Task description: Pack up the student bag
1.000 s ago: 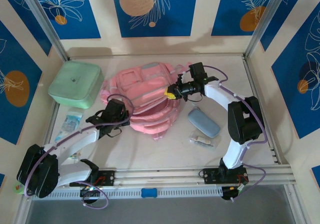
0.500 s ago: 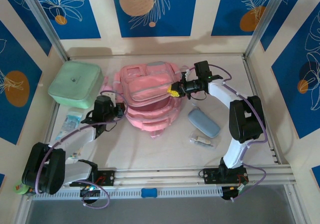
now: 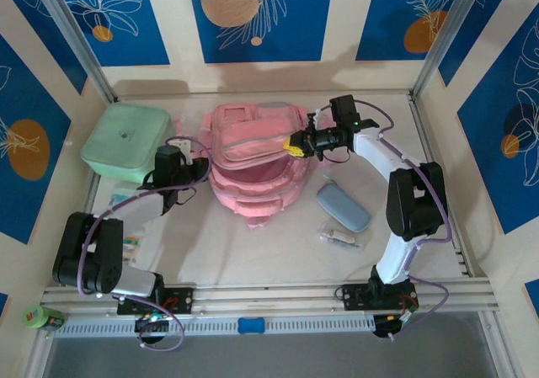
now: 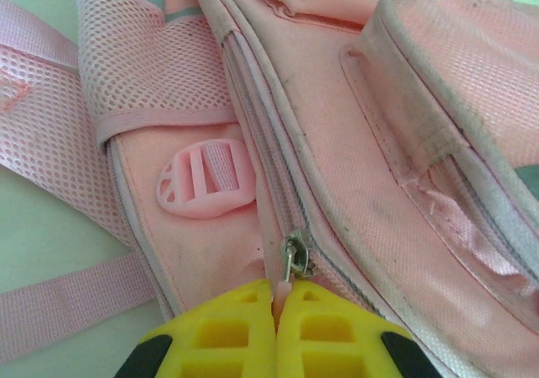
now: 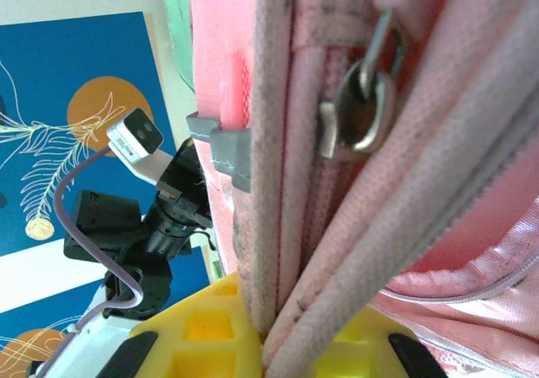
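Pink student bag (image 3: 253, 163) on pale table (image 3: 278, 252), left gripper (image 4: 275, 332) pinching its zip tab (image 4: 281, 291); right gripper (image 5: 268, 344) clamping its seam; blue leaf-print walls (image 3: 253, 16)

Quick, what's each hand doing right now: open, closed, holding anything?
Left hand: closed, pinching the backpack by its zipper pull.
Right hand: closed, gripping the backpack's edge seam.

Odds and ends on my table (image 3: 253, 256)
A mint-green square lidded box (image 3: 126, 142) sits far to my left by the wall. A grey-blue pencil case (image 3: 343, 207) lies on my right, with a small clear packet (image 3: 341, 237) just beside it, nearer me. Blue leaf-print panels (image 3: 253, 16) line the walls.
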